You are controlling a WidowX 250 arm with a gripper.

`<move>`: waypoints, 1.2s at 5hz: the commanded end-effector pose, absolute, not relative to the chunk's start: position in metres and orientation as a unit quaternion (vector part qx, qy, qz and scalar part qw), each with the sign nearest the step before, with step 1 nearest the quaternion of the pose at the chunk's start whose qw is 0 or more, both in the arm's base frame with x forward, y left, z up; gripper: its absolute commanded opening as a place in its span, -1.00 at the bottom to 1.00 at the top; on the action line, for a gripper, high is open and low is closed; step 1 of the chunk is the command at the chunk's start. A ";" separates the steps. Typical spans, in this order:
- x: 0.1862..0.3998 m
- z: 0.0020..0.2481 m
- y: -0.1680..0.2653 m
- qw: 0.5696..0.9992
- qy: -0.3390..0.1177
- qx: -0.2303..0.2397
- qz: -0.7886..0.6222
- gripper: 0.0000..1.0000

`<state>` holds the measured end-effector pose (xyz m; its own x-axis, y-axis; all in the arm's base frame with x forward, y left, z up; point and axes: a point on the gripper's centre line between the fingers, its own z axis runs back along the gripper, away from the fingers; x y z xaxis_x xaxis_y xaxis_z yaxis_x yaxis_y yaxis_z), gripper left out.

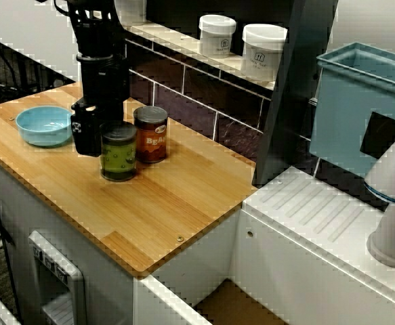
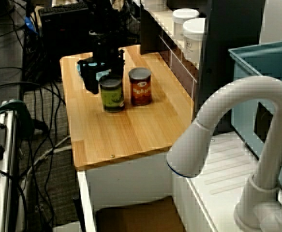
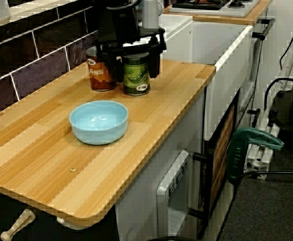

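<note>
A wooden surface [image 1: 163, 203] carries the scene, operator. Your black gripper [image 3: 134, 65] hangs low over it, and a pale blue bowl [image 3: 98, 121] sits well apart from the cans. The fingers [image 3: 156, 59] stand spread by the green can [image 1: 119, 154] — they do not pinch it, but whether they flank it, you cannot tell from these views. The can stands upright near the middle of the surface, just beside a red can [image 1: 151, 134]. Judge it rigid, smooth-walled and perhaps slippery, and fairly heavy if full — take it at mid-height, square across the label. It has a dark lid and a green printed label.
</note>
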<state>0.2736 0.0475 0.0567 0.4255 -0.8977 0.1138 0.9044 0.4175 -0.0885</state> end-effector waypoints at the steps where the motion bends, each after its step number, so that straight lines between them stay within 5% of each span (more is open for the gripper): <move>1: 0.273 0.069 0.018 0.843 -0.035 -0.057 -0.534 1.00; 6: 0.267 0.074 -0.030 0.846 -0.020 -0.057 -0.529 1.00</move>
<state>0.2644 -0.0241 0.0583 0.4567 -0.8867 0.0715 0.8862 0.4466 -0.1230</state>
